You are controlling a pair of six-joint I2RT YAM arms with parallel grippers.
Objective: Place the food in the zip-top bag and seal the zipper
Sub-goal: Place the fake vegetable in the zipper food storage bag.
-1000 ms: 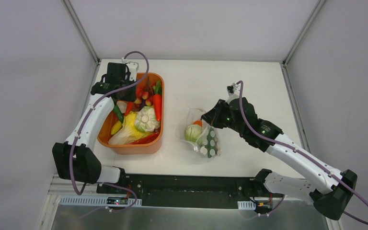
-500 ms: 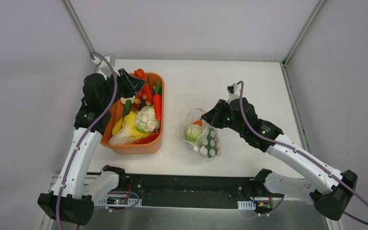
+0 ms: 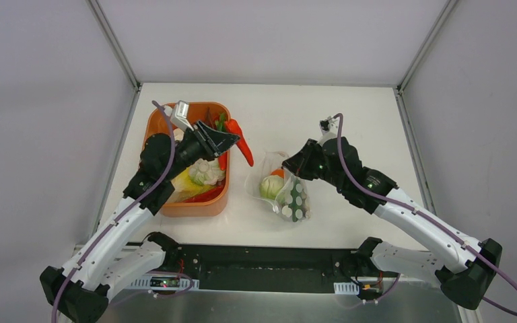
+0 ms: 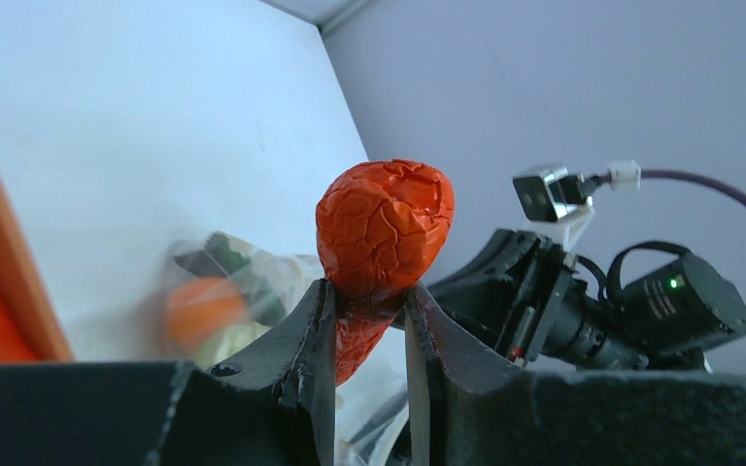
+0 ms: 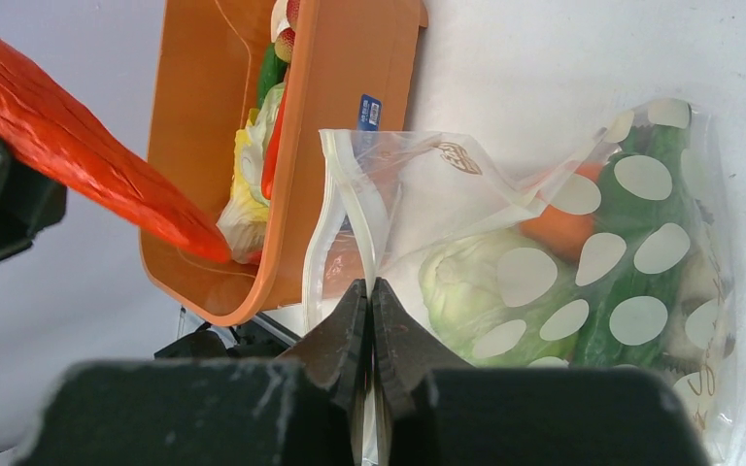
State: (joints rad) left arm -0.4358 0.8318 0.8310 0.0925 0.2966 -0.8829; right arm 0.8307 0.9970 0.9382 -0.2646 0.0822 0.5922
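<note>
The zip-top bag [image 3: 289, 196] lies on the bench [image 3: 357, 121] beside the orange tub [image 3: 195, 207], its mouth edge pinched in the almost closed right gripper [image 5: 370, 291]. The left gripper [image 4: 369, 303], narrowly parted, clamps a red pepper [image 4: 384, 228] aloft between tub and bag.

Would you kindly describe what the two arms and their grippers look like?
The left arm and right arm have white links, black joints and a purple cable looped alongside. The left gripper and right gripper have matte black tapered fingers; a green light glows on the right arm.
</note>
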